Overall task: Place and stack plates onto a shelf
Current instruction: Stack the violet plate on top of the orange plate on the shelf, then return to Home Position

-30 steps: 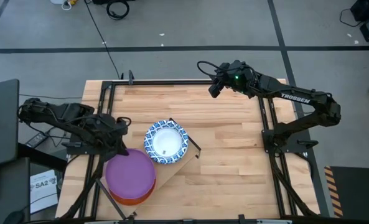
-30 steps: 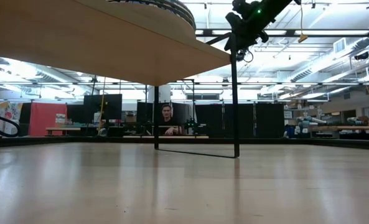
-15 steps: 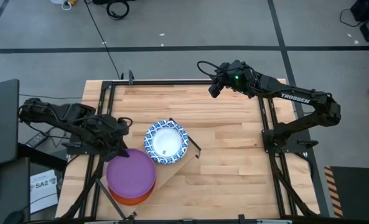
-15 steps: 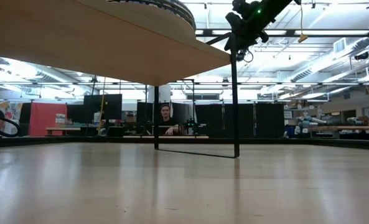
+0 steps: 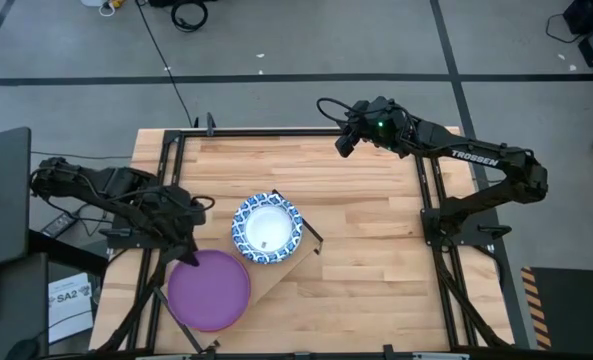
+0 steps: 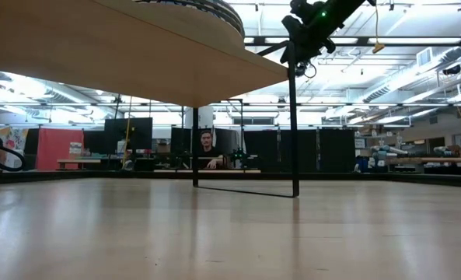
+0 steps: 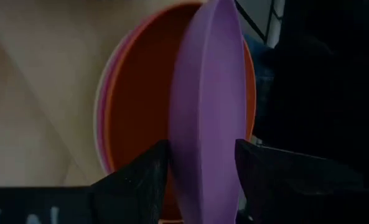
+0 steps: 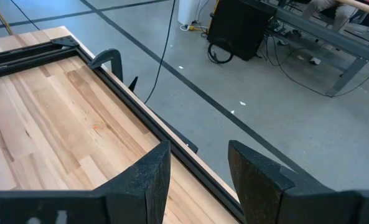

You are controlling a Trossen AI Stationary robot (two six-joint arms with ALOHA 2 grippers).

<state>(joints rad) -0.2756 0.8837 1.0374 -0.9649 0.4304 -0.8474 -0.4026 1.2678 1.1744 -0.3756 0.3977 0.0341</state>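
A purple plate [image 5: 208, 290] lies on a stack at the near left end of the shelf [image 5: 276, 274], hiding the plates under it from above. In the left wrist view an orange plate [image 7: 137, 93] shows behind it. My left gripper [image 5: 183, 252] is at the purple plate's far-left rim, which stands between its parted fingers [image 7: 200, 180]. A blue-and-white plate [image 5: 267, 227] rests flat on the shelf's far end. My right gripper [image 5: 344, 142] hangs open and empty over the table's far edge. My left gripper has the purple plate's rim [image 7: 203, 155] between its two fingers, which come slanting down from the table's left. The rim fills the gap as seen along the fingers, so I cannot tell whether they touch it. The plate rests on the stack.
The shelf stands on thin black legs [image 6: 295, 132] on the slatted table top [image 5: 376, 230], with bare wood to the right and far side. Black frame rails [image 5: 431, 200] run along the table's sides. A person [image 6: 207, 152] sits far off in the room.
The purple plate has come down toward the table's near edge and is still tilted over the stack, covering the orange rim that showed below it before. My left gripper has stayed at the plate's far-left rim.
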